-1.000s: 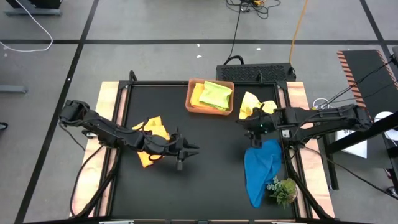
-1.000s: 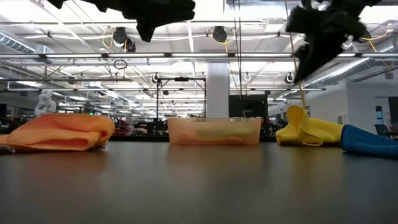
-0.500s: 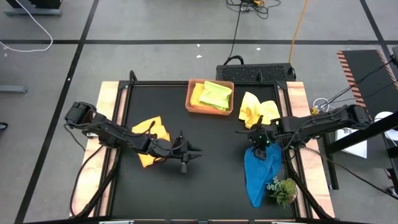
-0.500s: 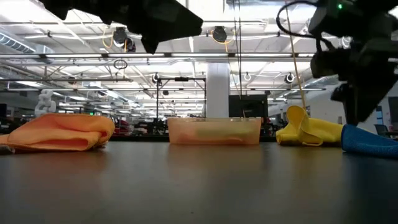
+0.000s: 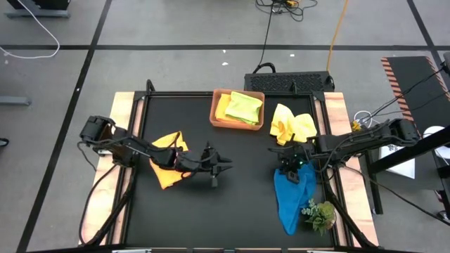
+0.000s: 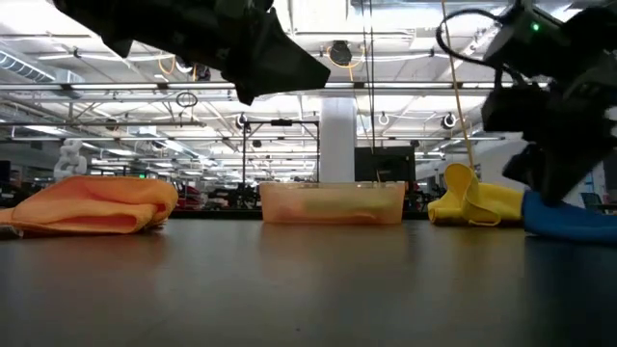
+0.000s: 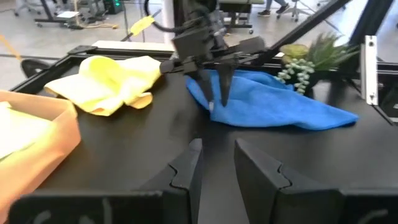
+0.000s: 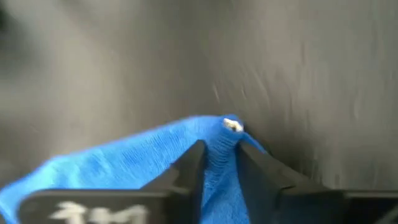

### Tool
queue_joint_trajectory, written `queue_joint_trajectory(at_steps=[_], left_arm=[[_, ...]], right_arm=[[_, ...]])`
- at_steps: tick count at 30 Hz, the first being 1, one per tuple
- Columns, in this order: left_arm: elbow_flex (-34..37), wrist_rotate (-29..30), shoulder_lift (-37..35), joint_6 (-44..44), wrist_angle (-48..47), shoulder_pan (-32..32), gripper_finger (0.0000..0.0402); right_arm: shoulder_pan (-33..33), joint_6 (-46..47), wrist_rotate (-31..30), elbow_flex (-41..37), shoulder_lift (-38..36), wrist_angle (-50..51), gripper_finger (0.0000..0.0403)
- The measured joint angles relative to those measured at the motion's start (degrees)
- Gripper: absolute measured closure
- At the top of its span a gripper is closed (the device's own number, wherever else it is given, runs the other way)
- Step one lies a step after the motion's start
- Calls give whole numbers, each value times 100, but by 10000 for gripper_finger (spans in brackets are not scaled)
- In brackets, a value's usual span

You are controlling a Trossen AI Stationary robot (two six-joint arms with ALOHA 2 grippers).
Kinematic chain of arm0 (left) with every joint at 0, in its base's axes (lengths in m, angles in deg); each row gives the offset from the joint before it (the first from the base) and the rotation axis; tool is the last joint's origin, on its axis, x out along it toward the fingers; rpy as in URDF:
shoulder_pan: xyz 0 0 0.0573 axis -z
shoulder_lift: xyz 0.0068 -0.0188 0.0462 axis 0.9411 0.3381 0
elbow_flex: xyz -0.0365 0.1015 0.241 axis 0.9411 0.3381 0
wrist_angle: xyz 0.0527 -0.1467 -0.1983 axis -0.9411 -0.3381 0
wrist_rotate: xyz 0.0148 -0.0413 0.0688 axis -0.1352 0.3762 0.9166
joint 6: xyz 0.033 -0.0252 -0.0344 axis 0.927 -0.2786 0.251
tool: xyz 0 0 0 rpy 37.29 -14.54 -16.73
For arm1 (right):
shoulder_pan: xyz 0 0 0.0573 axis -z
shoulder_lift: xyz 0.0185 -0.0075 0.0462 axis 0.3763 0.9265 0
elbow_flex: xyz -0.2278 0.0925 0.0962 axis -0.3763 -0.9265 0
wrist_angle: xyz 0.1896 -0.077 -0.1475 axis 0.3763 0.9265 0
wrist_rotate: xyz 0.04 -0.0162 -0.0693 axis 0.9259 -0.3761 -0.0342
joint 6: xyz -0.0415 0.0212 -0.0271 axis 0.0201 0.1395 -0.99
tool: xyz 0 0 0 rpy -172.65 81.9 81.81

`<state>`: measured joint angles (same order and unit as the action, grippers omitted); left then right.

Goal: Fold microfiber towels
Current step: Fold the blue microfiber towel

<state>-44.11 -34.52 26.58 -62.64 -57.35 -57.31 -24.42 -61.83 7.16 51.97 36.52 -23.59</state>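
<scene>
The right gripper (image 8: 217, 158) seems pinched on the blue towel (image 5: 292, 197) corner between its fingertips — it should lift slowly, keeping that corner (label-tipped) from slipping.

The black table (image 5: 239, 211) carries towels, a tray (image 5: 238, 124) and a sprig (image 5: 320, 213).

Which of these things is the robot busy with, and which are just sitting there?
Part of the job:
- blue towel, pinched at a corner by the right gripper
- orange towel
- yellow towel
- lime green towel and another yellow one, in the tray

Just lying about:
- brown tray
- plant sprig
</scene>
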Motion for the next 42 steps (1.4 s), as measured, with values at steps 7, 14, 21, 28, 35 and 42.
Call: queue_joint_trajectory(at_steps=[7, 14, 21, 28, 35, 42], left_arm=[[0, -4, 0, -130, 2, -141, 309], [0, -20, 0, -125, 11, -140, 309], [0, -23, 0, -115, 121, -133, 309], [0, -147, 0, -64, 96, -129, 309], [-2, -652, 63, -82, 141, -129, 309], [-7, -962, 648, -156, 949, -127, 276]], right_arm=[[42, -640, -9, 717, 0, -344, 394], [-121, -1450, 74, 1549, 0, -1061, 400], [-311, -1931, 449, 2066, -4, -1242, 401], [-306, -1961, 444, 2070, 0, -1252, 402], [-306, -2033, 441, 2070, 0, -1252, 402], [-303, -2068, 438, 2070, 0, -1257, 402]])
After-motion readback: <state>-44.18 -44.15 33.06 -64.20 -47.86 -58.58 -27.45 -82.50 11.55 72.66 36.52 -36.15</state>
